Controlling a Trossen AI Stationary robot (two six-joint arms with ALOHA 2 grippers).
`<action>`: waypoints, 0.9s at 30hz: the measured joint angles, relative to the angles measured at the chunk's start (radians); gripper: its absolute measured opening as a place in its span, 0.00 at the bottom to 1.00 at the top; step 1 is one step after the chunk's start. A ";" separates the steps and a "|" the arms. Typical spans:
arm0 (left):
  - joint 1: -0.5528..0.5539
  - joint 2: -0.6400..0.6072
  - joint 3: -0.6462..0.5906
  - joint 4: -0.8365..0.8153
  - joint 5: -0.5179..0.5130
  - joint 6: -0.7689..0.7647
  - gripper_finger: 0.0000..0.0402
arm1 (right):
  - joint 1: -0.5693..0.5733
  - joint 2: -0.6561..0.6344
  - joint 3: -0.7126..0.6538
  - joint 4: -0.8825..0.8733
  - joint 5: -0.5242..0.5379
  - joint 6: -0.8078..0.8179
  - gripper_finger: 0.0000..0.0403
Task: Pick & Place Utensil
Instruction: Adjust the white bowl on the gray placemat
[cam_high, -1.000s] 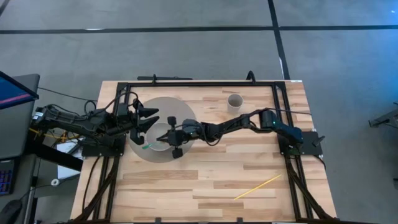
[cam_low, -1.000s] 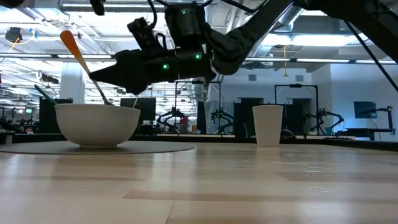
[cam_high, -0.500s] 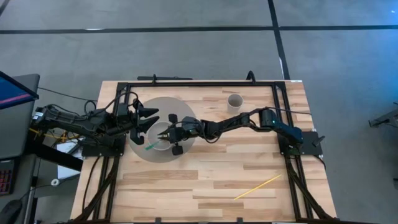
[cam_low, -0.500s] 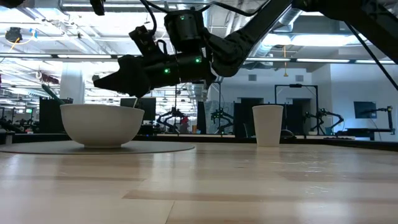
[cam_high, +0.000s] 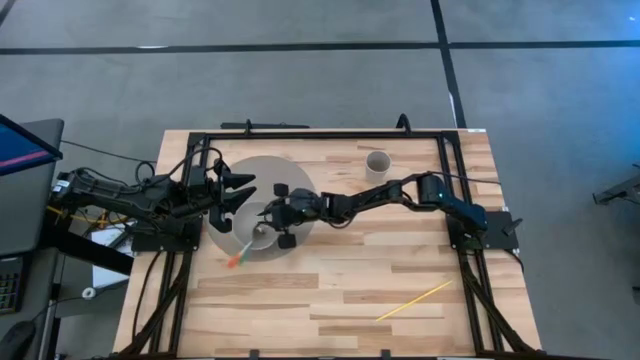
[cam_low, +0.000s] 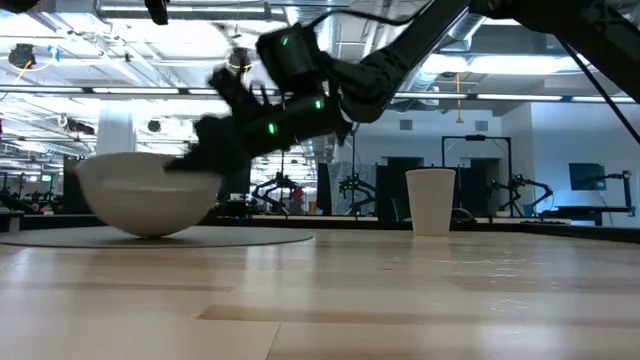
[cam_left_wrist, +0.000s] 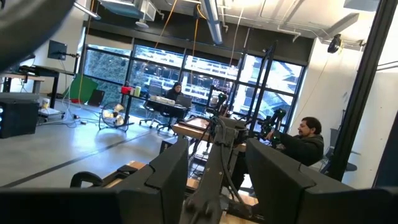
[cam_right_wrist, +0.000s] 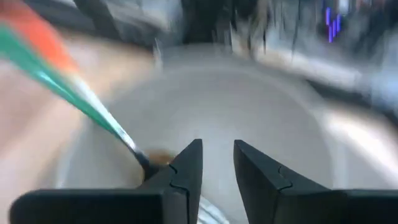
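Observation:
A white bowl (cam_high: 258, 236) (cam_low: 148, 194) sits on a round grey mat (cam_high: 250, 175). Two utensils, one with a green handle and one with an orange handle (cam_high: 238, 257) (cam_right_wrist: 68, 87), rest in the bowl, and the handles slant out over the near-left rim. My right gripper (cam_high: 266, 216) (cam_right_wrist: 217, 165) reaches in from the right, tipped down into the bowl, its fingers a little apart with nothing seen between them. My left gripper (cam_high: 243, 190) waits open just left of the bowl, above the mat. My right gripper has its fingers (cam_right_wrist: 183, 168) down inside the bowl, slanting in from the table's right. One utensil's dark lower end (cam_right_wrist: 144, 162) lies against the outer side of one finger. Whether the fingers touch the bowl's wall I cannot tell, because of blur.
A paper cup (cam_high: 377, 163) (cam_low: 431, 201) stands toward the far right of the bowl. A thin yellow stick (cam_high: 413, 300) lies near the table's near right. Black frame rails (cam_high: 320, 134) border the table. People sit in the room beyond.
My right gripper has tipped downward into the bowl. The orange-handled utensil, which stood steeply in the bowl with its orange tip up, has swung down, and its handle now points out toward the near-left. The bowl has shifted toward the table's left.

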 joint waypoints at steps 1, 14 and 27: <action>0.000 0.000 0.000 0.000 0.000 0.000 0.41 | -0.004 0.003 -0.001 -0.034 0.020 0.026 0.20; 0.000 0.000 0.000 0.000 0.000 0.000 0.41 | -0.019 0.003 0.049 -0.083 0.001 0.091 0.14; 0.000 0.000 0.000 -0.002 0.000 0.000 0.41 | 0.007 0.002 0.179 -0.303 0.001 0.096 0.04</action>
